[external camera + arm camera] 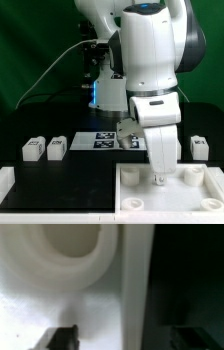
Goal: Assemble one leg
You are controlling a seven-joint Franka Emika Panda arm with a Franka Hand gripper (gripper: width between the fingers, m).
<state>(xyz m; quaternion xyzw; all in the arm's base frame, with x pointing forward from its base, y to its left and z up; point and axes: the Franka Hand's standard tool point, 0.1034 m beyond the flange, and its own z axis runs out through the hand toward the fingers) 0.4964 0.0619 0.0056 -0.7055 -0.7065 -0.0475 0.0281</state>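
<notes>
Presently: small stubby white plastic tagged legs, three seen: two (32, 150) (56, 149) near the black table's (50, 120) edge at the exterior view's left, one (198, 147) near its right edge; large flat white rimmed panel (192, 196), one; two-finger gripper (122, 338), fingers wide apart, holding nothing.

Smooth white plastic leg (32, 150), lower left. Matt white plastic panel (195, 200), lower right. Glossy white arm shell (150, 50), centre. Matt black table (40, 120), cloth-like.

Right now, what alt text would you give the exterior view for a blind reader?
The gripper of a white arm reaches down to a flat white panel. Behind, two small white legs stand on the exterior view's left, another on its right.
</notes>
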